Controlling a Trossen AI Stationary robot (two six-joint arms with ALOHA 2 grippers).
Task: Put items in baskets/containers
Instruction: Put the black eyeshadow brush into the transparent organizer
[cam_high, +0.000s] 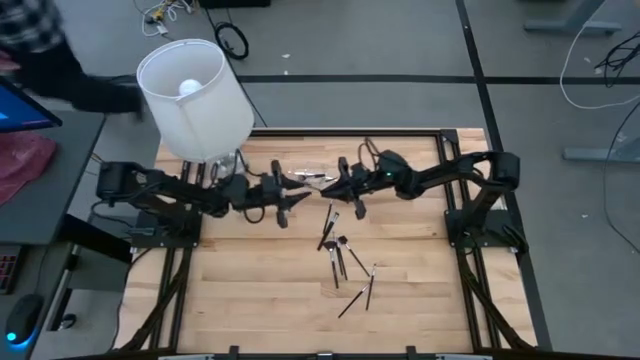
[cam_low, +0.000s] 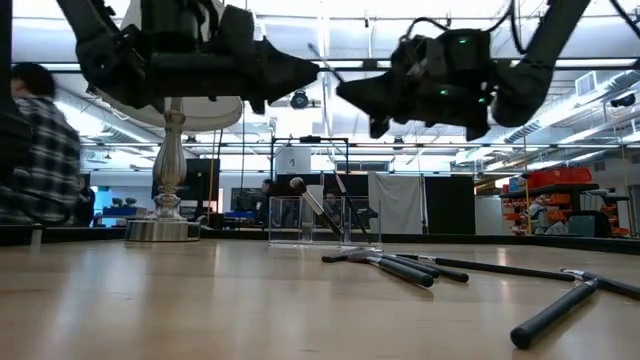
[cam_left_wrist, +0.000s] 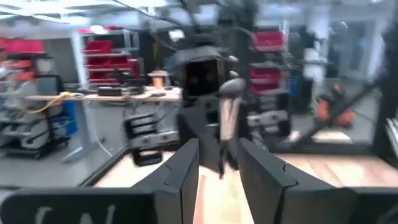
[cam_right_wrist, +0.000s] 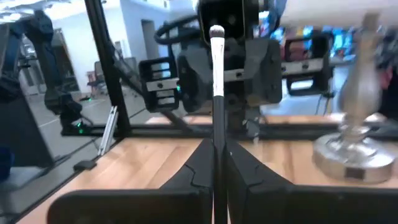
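From above, both arms are reaching toward each other over the far part of the wooden table (cam_high: 260, 290): the left gripper (cam_high: 293, 200) is sitting at about nine o'clock of the clear container (cam_high: 314, 178), and the right gripper (cam_high: 340, 186) is hanging at about three o'clock of it. A white-shaded lamp (cam_high: 195, 97) is standing at the table's ten o'clock corner, and a scatter of loose brushes (cam_high: 343, 262) is lying near the middle, at about five o'clock of the container. From table height, the two grippers are hovering well above the surface, the container is standing at the far edge with a brush (cam_low: 312, 205) leaning inside it, and several brushes are lying flat at its four o'clock. In the left wrist view, the left gripper's fingers (cam_left_wrist: 184, 175) are standing apart with nothing between them, and a pale-tipped brush is showing farther off, blurred, in front of the other arm. In the right wrist view, the right gripper's fingers (cam_right_wrist: 249, 171) are pressing closed on the handle of a brush (cam_right_wrist: 217, 62) that is pointing straight out, pale bristles away from the wrist.
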